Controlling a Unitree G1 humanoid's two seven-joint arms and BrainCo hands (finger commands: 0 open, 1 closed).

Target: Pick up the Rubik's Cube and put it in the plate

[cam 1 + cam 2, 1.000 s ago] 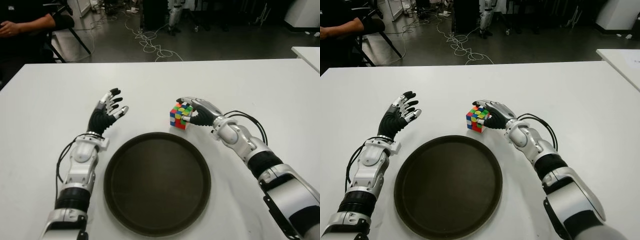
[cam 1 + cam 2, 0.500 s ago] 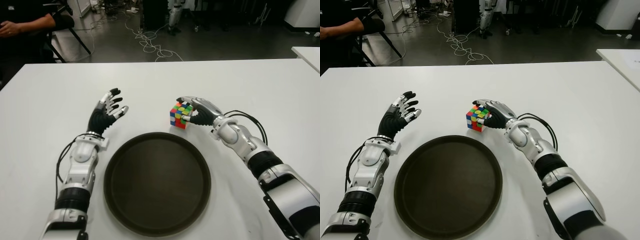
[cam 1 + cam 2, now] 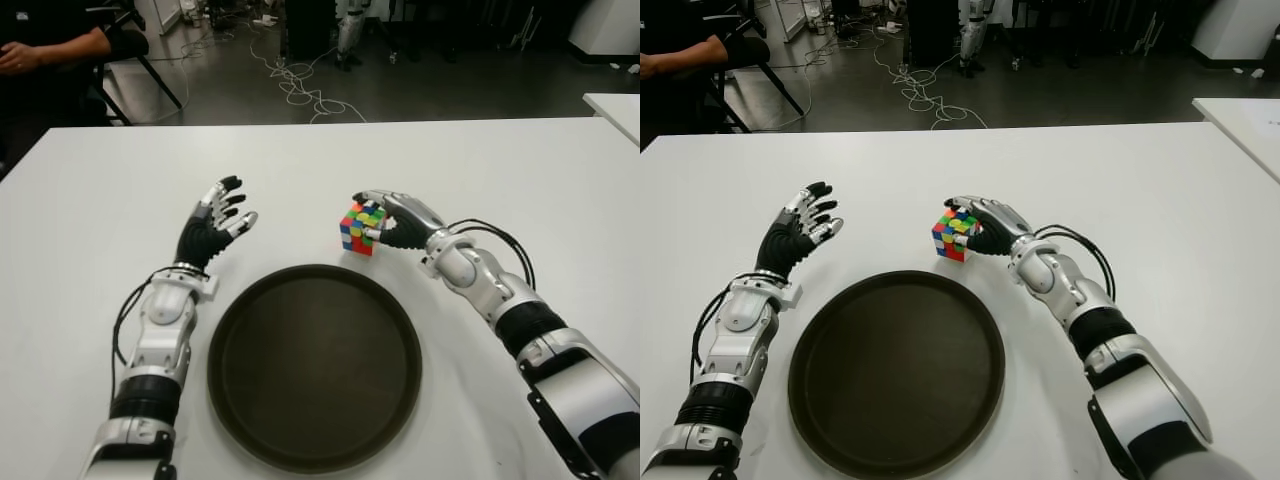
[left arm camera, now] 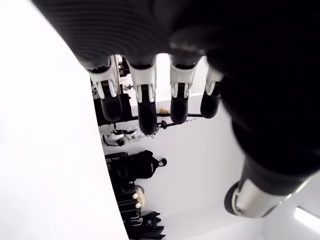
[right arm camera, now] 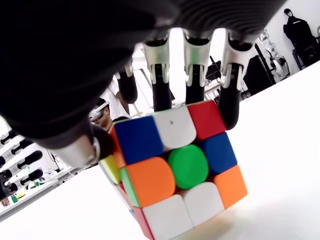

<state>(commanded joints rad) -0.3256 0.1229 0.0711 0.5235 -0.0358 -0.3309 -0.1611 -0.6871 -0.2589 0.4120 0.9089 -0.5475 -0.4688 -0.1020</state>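
The Rubik's Cube (image 3: 356,230) is at the middle of the white table (image 3: 90,200), just beyond the far rim of the dark round plate (image 3: 314,370). My right hand (image 3: 385,218) is shut on the cube, its fingers (image 5: 194,85) curled over the top and the thumb pressing one side. The right wrist view shows the cube (image 5: 175,170) tilted, its lower edge close to the tabletop. My left hand (image 3: 215,225) is open to the left of the cube and beyond the plate's left rim, with fingers (image 4: 145,100) spread and holding nothing.
A second white table (image 3: 615,105) shows at the far right. Beyond the table's far edge are cables (image 3: 300,85) on the dark floor and a seated person's arm (image 3: 50,45) at the far left.
My right hand and the cube have shifted slightly up and away from the plate's rim. The left hand has not moved.
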